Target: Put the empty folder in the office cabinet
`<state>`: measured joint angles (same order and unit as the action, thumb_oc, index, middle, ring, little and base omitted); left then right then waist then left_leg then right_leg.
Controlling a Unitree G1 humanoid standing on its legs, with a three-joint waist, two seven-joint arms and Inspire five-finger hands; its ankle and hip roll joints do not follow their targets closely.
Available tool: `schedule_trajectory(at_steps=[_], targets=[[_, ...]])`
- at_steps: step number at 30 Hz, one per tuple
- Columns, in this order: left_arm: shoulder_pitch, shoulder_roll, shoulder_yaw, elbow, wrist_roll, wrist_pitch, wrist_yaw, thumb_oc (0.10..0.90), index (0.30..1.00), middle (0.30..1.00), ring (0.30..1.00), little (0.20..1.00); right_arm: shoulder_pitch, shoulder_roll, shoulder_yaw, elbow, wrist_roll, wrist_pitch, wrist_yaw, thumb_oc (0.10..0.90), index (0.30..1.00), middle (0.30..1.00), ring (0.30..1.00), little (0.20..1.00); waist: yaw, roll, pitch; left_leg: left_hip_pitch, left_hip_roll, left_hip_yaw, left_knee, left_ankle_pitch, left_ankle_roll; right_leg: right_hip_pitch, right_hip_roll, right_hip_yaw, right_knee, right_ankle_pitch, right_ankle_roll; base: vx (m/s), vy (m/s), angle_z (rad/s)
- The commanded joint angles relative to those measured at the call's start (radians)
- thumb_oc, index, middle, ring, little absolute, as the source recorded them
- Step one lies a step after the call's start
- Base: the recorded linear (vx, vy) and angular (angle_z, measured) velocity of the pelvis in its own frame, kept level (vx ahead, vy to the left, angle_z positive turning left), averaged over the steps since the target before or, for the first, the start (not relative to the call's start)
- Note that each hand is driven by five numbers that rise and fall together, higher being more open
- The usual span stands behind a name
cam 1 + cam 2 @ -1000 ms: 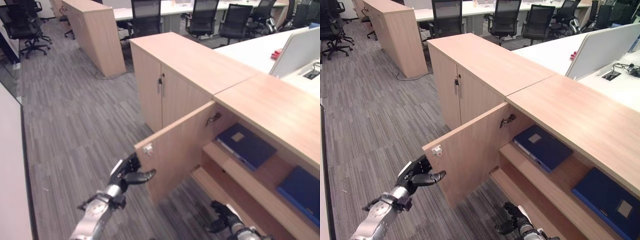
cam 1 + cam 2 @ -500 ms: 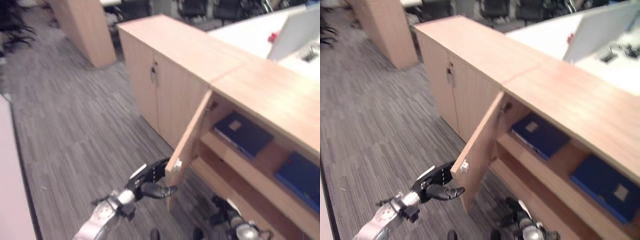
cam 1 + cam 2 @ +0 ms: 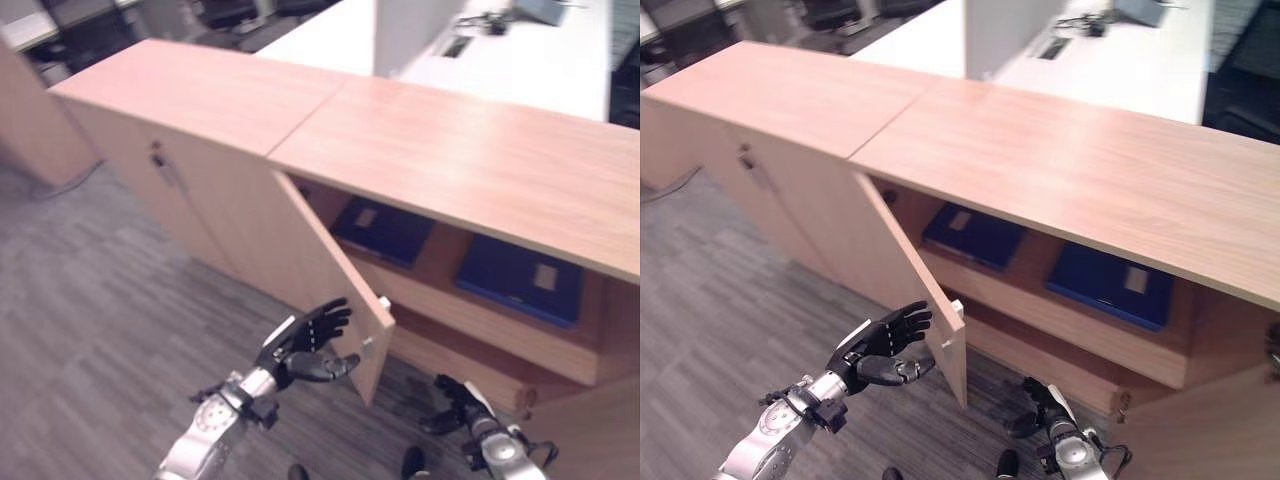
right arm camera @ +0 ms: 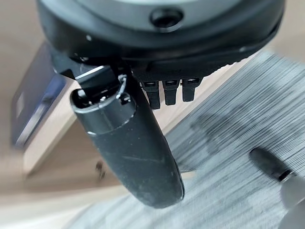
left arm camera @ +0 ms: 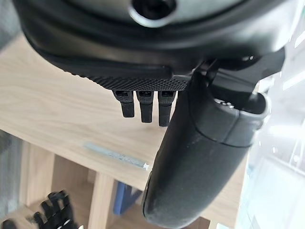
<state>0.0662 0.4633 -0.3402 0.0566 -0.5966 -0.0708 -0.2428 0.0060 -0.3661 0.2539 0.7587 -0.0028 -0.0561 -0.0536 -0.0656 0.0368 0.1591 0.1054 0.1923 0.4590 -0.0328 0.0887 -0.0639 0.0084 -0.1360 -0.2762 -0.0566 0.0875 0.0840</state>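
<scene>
Now door-closing step, by my reading. Left hand (image 3: 305,345) at lower centre, fingers spread flat against cabinet door (image 3: 300,270), half open. Two blue folders (image 3: 385,228) on upper shelf, centre-right. Right hand (image 3: 455,400) lower right, relaxed, empty. Next: push door shut.

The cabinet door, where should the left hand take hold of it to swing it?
Grip the door by its free edge, coming from the outer face, where the left hand is with fingers straight. That edge stands ajar and farthest from the hinge, so it probably swings most easily there.
</scene>
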Motion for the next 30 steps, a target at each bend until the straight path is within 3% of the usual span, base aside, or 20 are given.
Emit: schedule_trajectory(at_steps=[1, 2, 3, 7, 10, 12, 17, 23, 25, 30], targets=[[-0.136, -0.077, -0.052, -0.08, -0.063, -0.081, -0.036, 0.8, 0.9, 0.9, 0.9, 0.9, -0.033, -0.029, -0.01, -0.044, 0.047, -0.047, -0.013, 0.8, 0.9, 0.9, 0.9, 0.9, -0.024, -0.005, -0.01, -0.044, 0.09, -0.039, 0.25, -0.043, -0.076, 0.078, 0.041, 0.056, 0.049, -0.158, 0.0, 0.02, -0.152, -0.55], [-0.137, -0.078, -0.052, -0.079, -0.063, -0.082, -0.037, 0.8, 0.9, 0.9, 0.9, 0.9, -0.033, -0.029, -0.01, -0.044, 0.047, -0.047, -0.013, 0.8, 0.9, 0.9, 0.9, 0.9, -0.022, -0.003, -0.009, -0.044, 0.094, -0.04, 0.254, -0.044, -0.079, 0.08, 0.044, 0.057, 0.047, -0.157, -0.002, 0.02, -0.103, -0.81], [-0.139, -0.093, -0.052, -0.065, -0.062, -0.09, -0.017, 0.8, 0.9, 0.9, 0.9, 0.9, -0.033, -0.039, -0.012, -0.028, 0.053, -0.039, -0.021, 0.8, 0.9, 0.9, 0.9, 0.9, -0.016, -0.003, 0.0, -0.065, 0.084, -0.131, 0.292, 0.016, -0.083, 0.089, 0.059, 0.098, 0.022, -0.152, -0.013, 0.03, -0.037, -0.79], [-0.119, -0.125, -0.023, -0.01, -0.073, -0.112, 0.017, 0.8, 0.9, 0.9, 0.9, 0.9, -0.022, -0.038, -0.029, -0.013, 0.085, -0.04, -0.024, 0.8, 0.9, 0.9, 0.9, 0.9, 0.027, -0.02, -0.002, -0.1, -0.05, -0.366, 0.172, -0.108, -0.041, 0.095, 0.048, 0.222, -0.013, -0.144, 0.01, 0.1, 0.008, -0.9], [-0.113, -0.13, 0.028, 0.057, -0.026, -0.137, 0.052, 0.8, 0.9, 0.9, 0.9, 0.9, -0.017, -0.032, -0.04, 0.026, 0.082, -0.04, -0.023, 0.8, 0.9, 0.9, 0.9, 0.9, 0.058, -0.021, 0.0, -0.165, -0.122, -0.527, 0.095, -0.076, -0.04, 0.104, 0.065, 0.293, -0.019, -0.142, 0.013, 0.17, 0.008, -1.08], [-0.115, -0.126, 0.089, 0.136, 0.022, -0.159, 0.108, 0.8, 0.9, 0.9, 0.9, 0.9, -0.011, -0.028, -0.044, 0.027, 0.088, -0.039, -0.013, 0.8, 0.9, 0.9, 0.9, 0.9, 0.067, -0.021, 0.008, -0.195, -0.142, -0.58, 0.075, -0.051, -0.043, 0.107, 0.083, 0.343, -0.017, -0.141, 0.014, 0.1, 0.004, -0.91], [-0.132, -0.092, 0.24, 0.362, 0.075, -0.165, 0.199, 0.8, 0.9, 0.9, 0.9, 0.9, 0.044, -0.009, -0.085, 0.015, 0.169, -0.053, 0.046, 0.8, 0.9, 0.9, 0.9, 0.9, 0.044, -0.007, -0.04, -0.088, -0.131, -0.533, -0.015, -0.063, -0.023, 0.123, 0.091, 0.41, -0.009, -0.152, 0.029, 0.16, 0.108, -1.29], [-0.252, -0.002, 0.332, 0.564, 0.087, -0.178, 0.259, 0.8, 0.9, 0.9, 0.9, 0.9, 0.074, -0.011, -0.105, -0.006, 0.221, -0.065, 0.071, 0.8, 0.9, 0.9, 0.9, 0.9, 0.009, -0.018, -0.073, -0.024, -0.139, -0.471, -0.049, -0.076, -0.005, 0.125, 0.074, 0.44, 0.036, -0.169, 0.044, 0.14, 0.158, -0.32], [-0.326, 0.087, 0.359, 0.672, 0.107, -0.18, 0.275, 0.8, 0.9, 0.9, 0.9, 0.9, 0.071, -0.011, -0.106, 0.0, 0.234, -0.066, 0.079, 0.8, 0.9, 0.9, 0.9, 0.9, -0.009, -0.022, -0.088, -0.011, -0.147, -0.449, -0.054, -0.091, 0.006, 0.115, 0.063, 0.451, 0.058, -0.172, 0.061, 0.08, 0.18, -0.14], [-0.425, 0.198, 0.372, 0.825, 0.135, -0.175, 0.267, 0.8, 0.9, 0.9, 0.9, 0.9, 0.079, -0.007, -0.109, 0.021, 0.265, -0.074, 0.099, 0.8, 0.9, 0.9, 0.9, 0.9, -0.026, -0.029, -0.103, 0.002, -0.161, -0.418, -0.054, -0.112, 0.021, 0.091, 0.044, 0.46, 0.086, -0.172, 0.087, 0.04, 0.137, -0.13]])
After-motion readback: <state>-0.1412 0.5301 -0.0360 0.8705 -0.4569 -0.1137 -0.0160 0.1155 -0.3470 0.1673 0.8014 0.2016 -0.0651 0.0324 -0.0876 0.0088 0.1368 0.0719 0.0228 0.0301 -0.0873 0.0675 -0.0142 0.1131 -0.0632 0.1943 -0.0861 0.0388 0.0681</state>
